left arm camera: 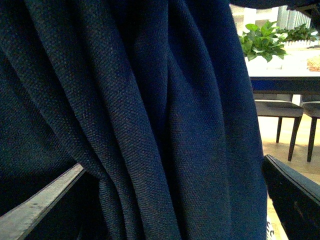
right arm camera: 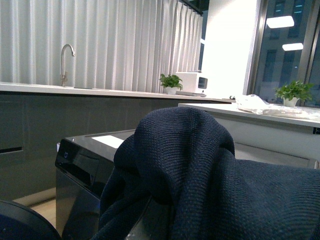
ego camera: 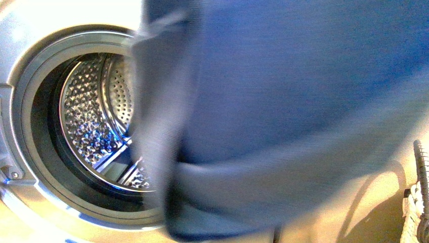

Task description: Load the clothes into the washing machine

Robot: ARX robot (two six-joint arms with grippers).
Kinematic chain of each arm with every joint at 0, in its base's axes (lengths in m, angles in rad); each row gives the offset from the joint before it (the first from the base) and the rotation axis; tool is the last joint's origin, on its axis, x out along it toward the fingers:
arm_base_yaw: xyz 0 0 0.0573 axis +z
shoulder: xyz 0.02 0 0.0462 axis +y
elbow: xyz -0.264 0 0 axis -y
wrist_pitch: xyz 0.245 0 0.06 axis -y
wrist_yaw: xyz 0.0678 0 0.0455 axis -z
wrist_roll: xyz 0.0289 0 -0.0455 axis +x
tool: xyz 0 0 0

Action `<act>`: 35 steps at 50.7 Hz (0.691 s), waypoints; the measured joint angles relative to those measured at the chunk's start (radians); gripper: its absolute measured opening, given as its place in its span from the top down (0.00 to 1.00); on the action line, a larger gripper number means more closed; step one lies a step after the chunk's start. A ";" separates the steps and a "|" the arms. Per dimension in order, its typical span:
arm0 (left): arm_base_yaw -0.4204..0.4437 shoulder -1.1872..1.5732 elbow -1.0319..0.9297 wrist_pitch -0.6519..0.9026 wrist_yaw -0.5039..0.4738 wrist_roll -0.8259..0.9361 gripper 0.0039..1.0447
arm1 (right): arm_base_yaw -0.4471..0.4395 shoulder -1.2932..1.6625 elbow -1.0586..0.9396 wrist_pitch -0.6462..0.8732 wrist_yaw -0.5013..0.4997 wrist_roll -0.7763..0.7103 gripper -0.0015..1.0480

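Hanging before the porthole of the washing machine, navy garment hides its right half; steel drum shows left; left tool fingers spread wide, cloth between; right tool buried under fabric, grip cannot be told.

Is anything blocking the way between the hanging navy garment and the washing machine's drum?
Nothing visible does. In the front view the washing machine has its porthole open, and the drum shows bare steel. The navy garment hangs before the opening and hides its right side, so that part cannot be checked.
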 joint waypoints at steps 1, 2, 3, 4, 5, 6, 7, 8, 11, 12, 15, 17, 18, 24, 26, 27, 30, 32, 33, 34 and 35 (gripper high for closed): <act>-0.003 -0.001 0.000 0.000 -0.006 0.002 0.06 | 0.000 0.000 0.000 0.000 0.000 0.000 0.94; -0.010 -0.001 0.000 0.000 -0.016 0.002 0.06 | 0.000 0.000 0.000 0.000 0.000 0.000 0.94; -0.013 -0.001 0.000 0.000 -0.022 0.002 0.06 | 0.000 0.000 0.000 0.000 0.000 0.000 0.94; -0.019 -0.001 0.000 0.000 -0.032 0.003 0.06 | 0.000 0.000 0.000 0.000 0.000 0.000 0.94; -0.022 -0.001 0.000 0.000 -0.037 0.002 0.06 | 0.000 0.000 0.000 0.000 0.000 0.000 0.94; -0.029 -0.001 0.000 0.000 -0.047 0.002 0.06 | 0.000 0.000 0.000 0.000 0.000 0.000 0.94; -0.032 -0.001 0.000 0.000 -0.050 0.002 0.06 | 0.000 0.000 0.000 0.000 0.000 0.000 0.94; -0.038 -0.001 0.000 0.000 -0.056 0.002 0.06 | 0.000 0.000 0.000 0.000 0.000 0.000 0.94; -0.056 0.002 0.002 -0.002 -0.076 0.002 0.06 | 0.000 0.000 0.000 0.000 0.000 0.000 0.94; -0.060 0.003 0.002 -0.002 -0.080 0.002 0.06 | 0.000 0.000 0.000 0.000 0.000 0.000 0.94; -0.077 0.011 0.010 -0.005 -0.104 0.005 0.06 | 0.000 0.000 0.000 0.000 0.000 0.000 0.94; -0.088 0.016 0.018 -0.014 -0.122 0.011 0.06 | 0.000 0.000 0.000 0.000 0.000 0.000 0.94; -0.092 0.019 0.021 -0.018 -0.130 0.014 0.06 | 0.000 0.000 0.000 0.000 0.000 0.000 0.94; -0.124 0.057 0.059 -0.045 -0.243 0.038 0.06 | 0.000 0.000 0.000 0.000 0.000 0.000 0.94; -0.131 0.066 0.068 -0.051 -0.270 0.046 0.06 | 0.000 0.000 0.000 0.000 0.000 0.000 0.94; -0.137 0.074 0.078 -0.057 -0.299 0.055 0.06 | 0.000 0.000 0.000 0.000 0.000 0.000 0.94; -0.150 0.093 0.098 -0.066 -0.351 0.072 0.06 | 0.000 0.000 0.000 0.000 0.002 0.000 0.94; -0.159 0.106 0.111 -0.070 -0.402 0.093 0.06 | -0.001 0.000 0.000 0.000 0.003 0.000 0.94; -0.162 0.111 0.114 -0.071 -0.416 0.097 0.06 | -0.001 0.000 0.000 0.000 0.003 0.000 0.94; -0.167 0.119 0.121 -0.073 -0.445 0.117 0.06 | -0.001 0.000 0.000 0.000 0.003 0.000 0.94; -0.169 0.123 0.125 -0.074 -0.457 0.121 0.06 | -0.001 0.000 0.000 0.000 0.004 0.000 0.94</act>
